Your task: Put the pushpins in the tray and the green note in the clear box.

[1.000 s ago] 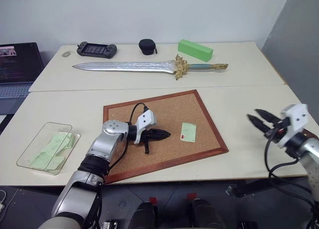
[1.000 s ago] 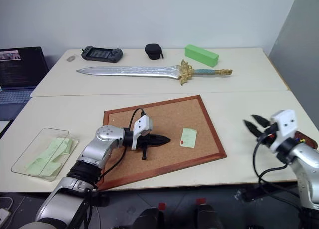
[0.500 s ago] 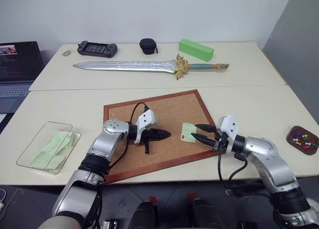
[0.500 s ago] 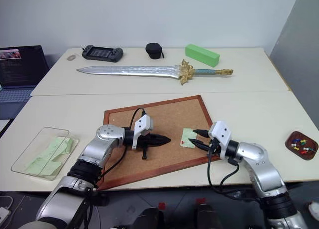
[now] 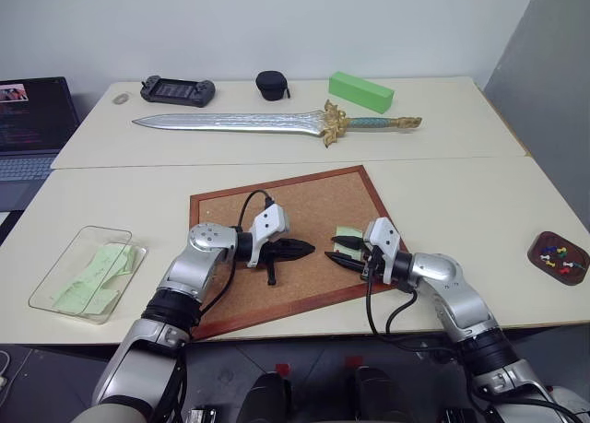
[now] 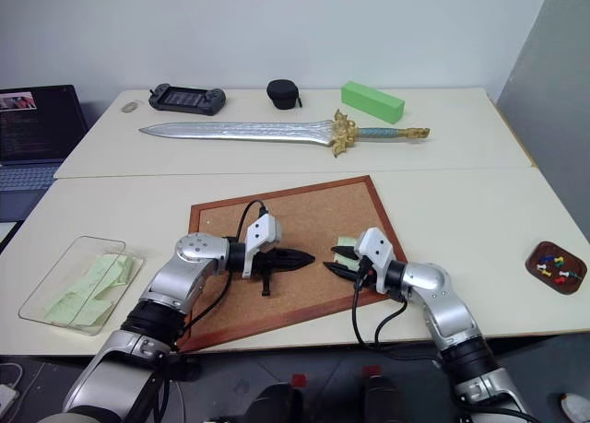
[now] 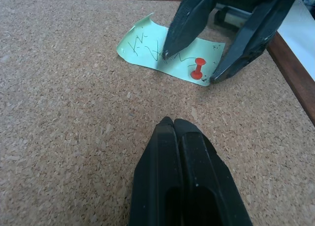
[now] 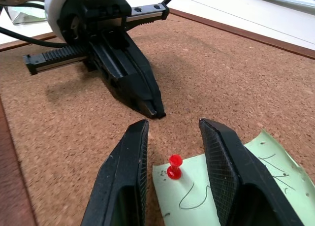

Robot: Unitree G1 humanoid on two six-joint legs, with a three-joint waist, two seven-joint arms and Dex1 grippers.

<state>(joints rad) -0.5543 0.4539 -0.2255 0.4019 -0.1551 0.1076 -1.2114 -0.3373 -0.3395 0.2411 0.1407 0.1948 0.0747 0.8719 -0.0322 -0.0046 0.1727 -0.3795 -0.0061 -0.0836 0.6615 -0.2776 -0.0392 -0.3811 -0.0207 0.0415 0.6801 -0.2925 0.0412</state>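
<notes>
The green note (image 7: 147, 46) lies on the corkboard (image 5: 304, 202), held there by a red pushpin (image 8: 173, 167). My right gripper (image 5: 334, 249) is open and low over the note, one finger on each side of that pin without touching it. Facing it across the cork, my left gripper (image 7: 173, 122) is shut and empty, its tip a short way from the note. The tray (image 5: 537, 250) sits near the table's right edge with several coloured pushpins (image 5: 560, 257) in it. The clear box (image 5: 101, 229) stands at the front left with pale green slips inside.
On the far table lie a long silver sword (image 5: 277, 123), a bright green block (image 5: 361, 91), a black game controller (image 5: 177, 90) and a small black case (image 5: 273, 85). A laptop (image 5: 32, 119) sits at the far left.
My right arm has swung in from the table's right edge to the note and dropped lower, jaws still open, uncovering the tray. The left arm has stayed put.
</notes>
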